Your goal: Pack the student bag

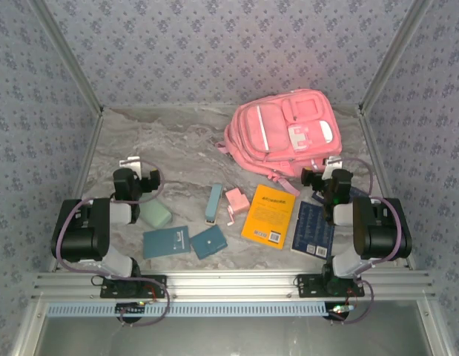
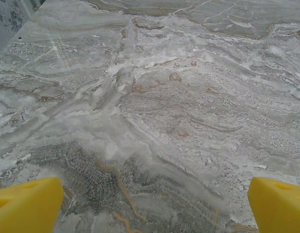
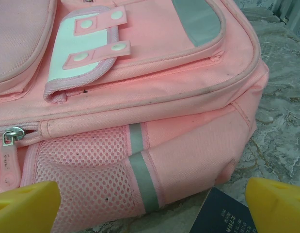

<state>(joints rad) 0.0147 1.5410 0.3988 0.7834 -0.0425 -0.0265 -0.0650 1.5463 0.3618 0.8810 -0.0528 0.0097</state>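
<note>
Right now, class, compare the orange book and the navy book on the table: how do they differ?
The orange book has a bright cover; the navy book a dark one. The orange book lies fully in view; the navy book is partly hidden by the right arm. Both lie flat on the table, side by side, near the bag.

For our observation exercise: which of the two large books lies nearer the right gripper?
The dark blue book, beside the right gripper; the yellow book lies further left.
</note>
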